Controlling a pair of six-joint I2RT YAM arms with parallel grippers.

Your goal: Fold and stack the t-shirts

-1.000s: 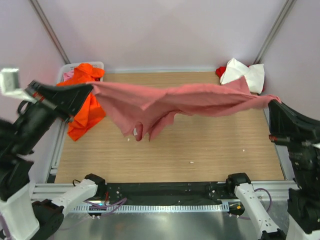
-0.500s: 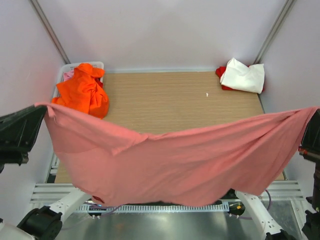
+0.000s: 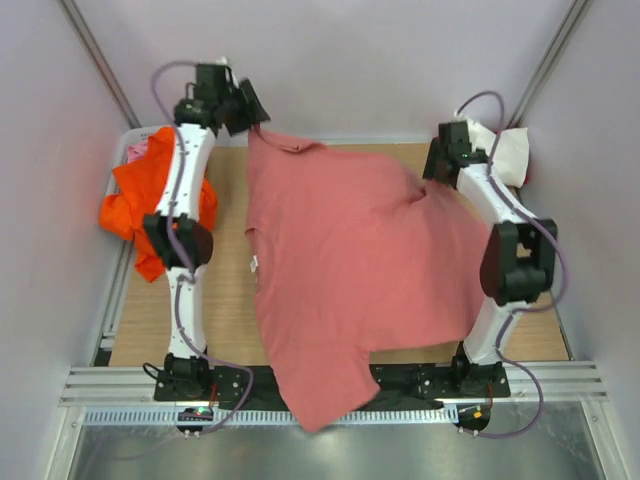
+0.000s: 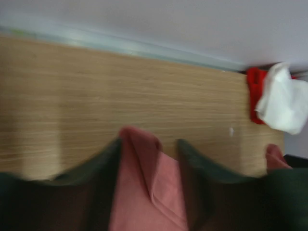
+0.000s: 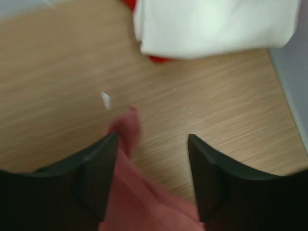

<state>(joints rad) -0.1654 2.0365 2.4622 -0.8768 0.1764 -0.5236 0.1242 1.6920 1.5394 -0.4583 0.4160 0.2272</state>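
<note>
The salmon-pink t-shirt [image 3: 350,260] is spread in the air over the wooden table [image 3: 225,310], its lower part hanging over the front edge. My left gripper [image 3: 255,118] [image 4: 149,144] is at the shirt's far left corner, jaws apart, with a fold of the pink cloth [image 4: 144,192] lying loosely between them. At the far right corner is my right gripper [image 3: 432,175] [image 5: 153,139], wide open, with the pink cloth [image 5: 134,202] brushing its left finger. An orange t-shirt [image 3: 140,195] is heaped at the far left. A white t-shirt [image 3: 510,150] [image 5: 211,24] lies on a red one [image 5: 159,58] at the far right.
A white basket [image 3: 125,145] stands in the far left corner behind the orange heap, with a bit of lighter pink cloth [image 3: 135,152] in it. Both arms stretch far over the table. A metal rail [image 3: 120,382] runs along the front edge.
The shirt was held stretched in the air near the camera. Now both arms have swung to the far side, flung it out over the table, and both grippers have opened.
</note>
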